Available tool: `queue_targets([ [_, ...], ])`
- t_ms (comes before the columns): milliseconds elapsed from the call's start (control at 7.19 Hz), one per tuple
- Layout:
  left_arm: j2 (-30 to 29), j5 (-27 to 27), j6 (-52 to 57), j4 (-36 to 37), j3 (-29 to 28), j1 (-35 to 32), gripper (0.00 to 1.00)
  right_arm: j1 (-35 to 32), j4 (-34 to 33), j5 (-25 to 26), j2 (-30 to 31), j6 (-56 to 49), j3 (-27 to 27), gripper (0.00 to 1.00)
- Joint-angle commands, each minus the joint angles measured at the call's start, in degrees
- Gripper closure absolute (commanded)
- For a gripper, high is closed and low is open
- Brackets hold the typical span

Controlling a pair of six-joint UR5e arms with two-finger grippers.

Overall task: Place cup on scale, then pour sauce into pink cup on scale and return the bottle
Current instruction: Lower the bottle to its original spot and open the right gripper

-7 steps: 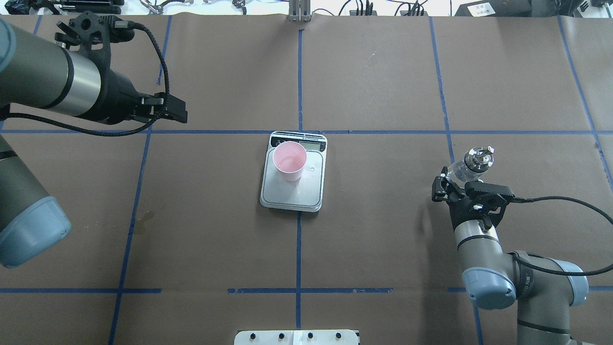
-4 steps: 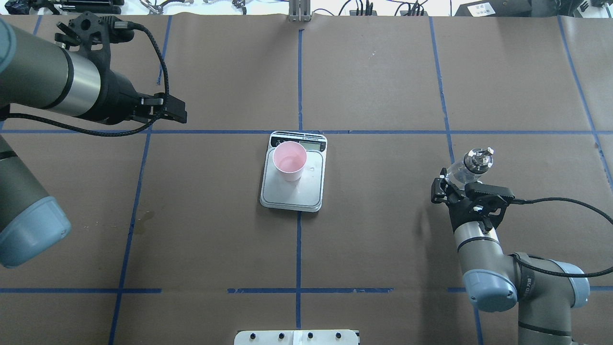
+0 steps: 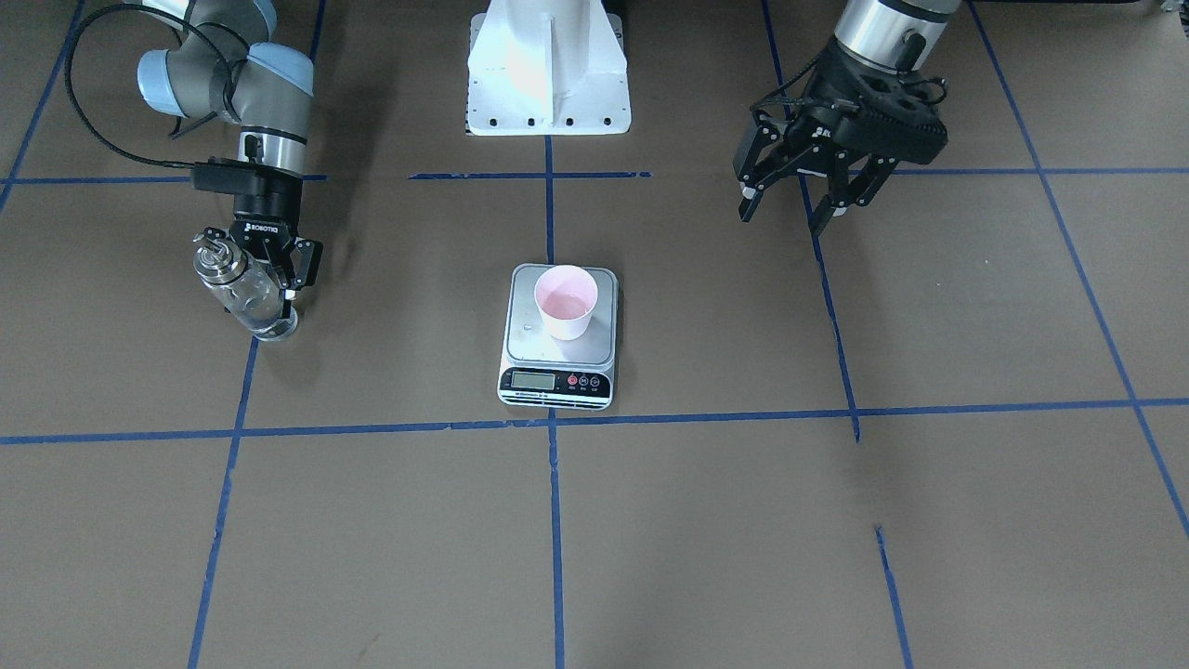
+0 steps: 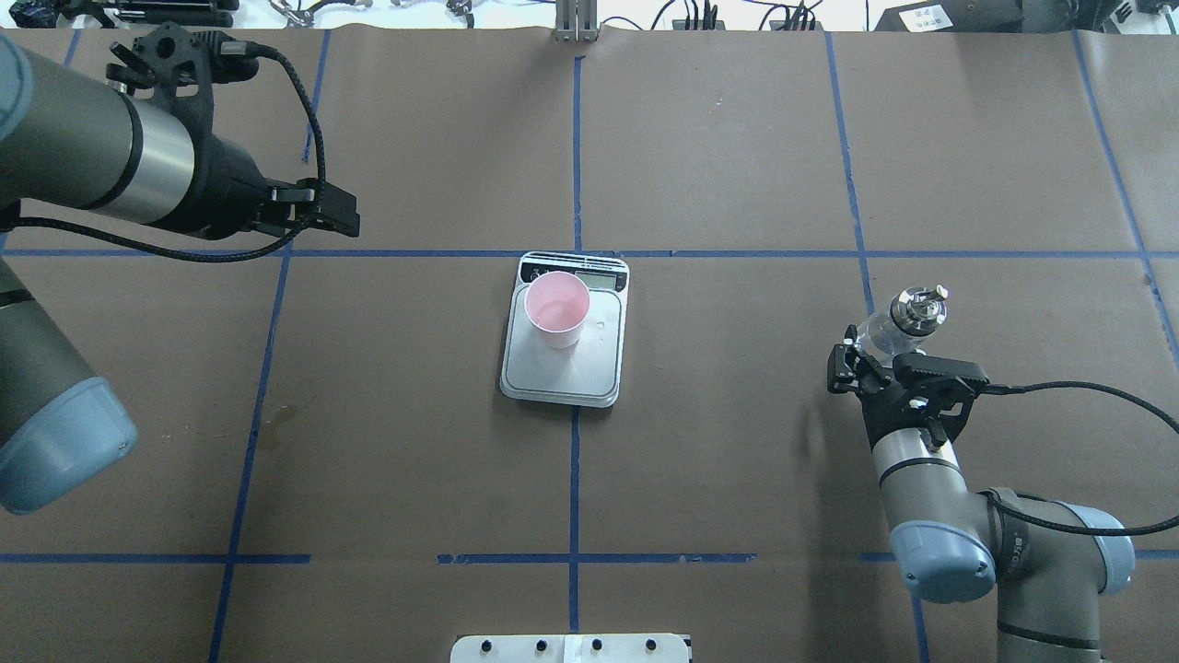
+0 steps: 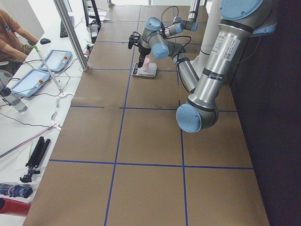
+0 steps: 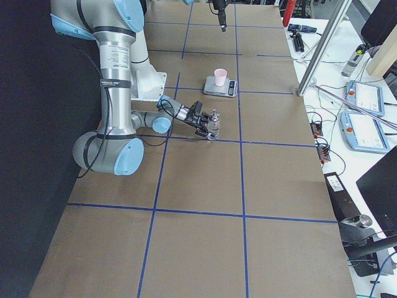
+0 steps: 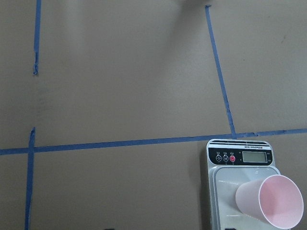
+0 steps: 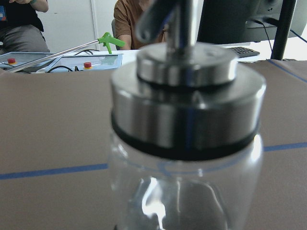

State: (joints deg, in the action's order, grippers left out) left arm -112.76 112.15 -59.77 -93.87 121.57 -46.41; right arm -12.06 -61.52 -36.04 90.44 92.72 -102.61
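Note:
The pale pink cup (image 3: 565, 302) stands upright on the silver scale (image 3: 525, 351) at the table's centre; both also show in the overhead view, the cup (image 4: 556, 309) on the scale (image 4: 589, 370), and in the left wrist view, the cup (image 7: 271, 201) on the scale (image 7: 224, 189). My right gripper (image 3: 267, 271) is shut on the lower body of the clear glass bottle (image 3: 243, 290), upright with its base at the table, far to the scale's right. The bottle's silver cap (image 8: 187, 96) fills the right wrist view. My left gripper (image 3: 791, 209) is open and empty, raised behind and left of the scale.
A small droplet (image 4: 601, 324) lies on the scale's platform beside the cup. The white robot base (image 3: 548, 74) stands at the near edge. A faint stain (image 4: 276, 424) marks the brown paper. Operators' tablets (image 6: 366, 99) lie beyond the far edge.
My right arm has drawn back slightly toward the robot, and the bottle has shifted with it. The left arm, cup and scale have not moved.

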Motion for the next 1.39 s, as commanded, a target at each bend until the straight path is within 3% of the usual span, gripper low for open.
queue_targets([
  [0, -0.09, 0.0, 0.0, 0.09, -0.02, 0.0, 0.18, 0.46, 0.0, 0.44, 0.0, 0.26, 0.31, 0.01],
  [556, -0.09, 0.0, 0.0, 0.09, -0.19, 0.0, 0.18, 3.52, 0.09, 0.96, 1.58, 0.35, -2.05, 0.0],
  [834, 0.08, 0.09, 0.0, 0.09, -0.02, 0.0, 0.18, 7.91, 0.09, 2.37, 7.53, 0.44, -7.32, 0.0],
  [973, 0.26, 0.17, 0.0, 0.09, -0.02, 0.0, 0.18, 9.5, 0.09, 2.98, 7.74, 1.4, -8.03, 0.0],
  [1251, 0.7, 0.18, 0.43, 0.09, -0.1, -0.09, 0.18, 11.27, 2.35, -1.02, 15.43, 1.41, -13.37, 0.0],
])
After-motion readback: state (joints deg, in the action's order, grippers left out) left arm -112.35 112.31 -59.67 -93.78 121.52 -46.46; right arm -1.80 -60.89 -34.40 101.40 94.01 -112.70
